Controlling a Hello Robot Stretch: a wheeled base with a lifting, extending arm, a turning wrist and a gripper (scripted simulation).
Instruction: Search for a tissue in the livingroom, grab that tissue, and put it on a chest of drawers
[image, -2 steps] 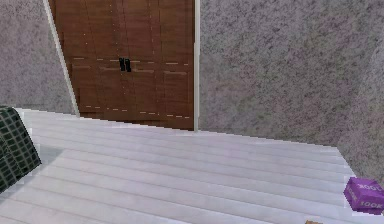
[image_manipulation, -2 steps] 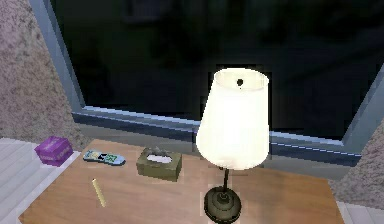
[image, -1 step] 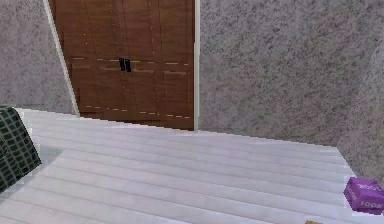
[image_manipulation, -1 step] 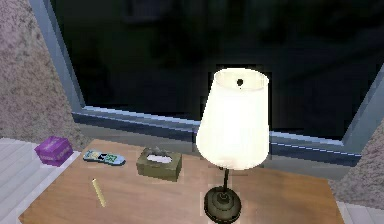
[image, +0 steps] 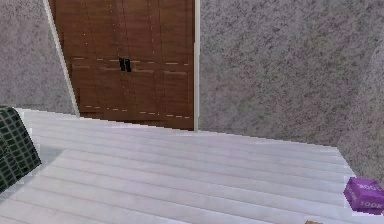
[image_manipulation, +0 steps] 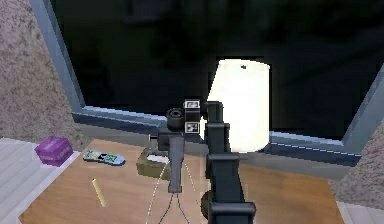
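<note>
Purple box on floor by table; tan box at tool; cannot tell if holding.

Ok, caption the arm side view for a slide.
Gripper at a wooden table with lamp, purple box on the floor beside it, by a window.

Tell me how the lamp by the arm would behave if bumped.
Likely tippy: the lamp has a big cream shade, and its base is hidden behind the arm. Probably light, so a nudge could slide it on the table.
</note>
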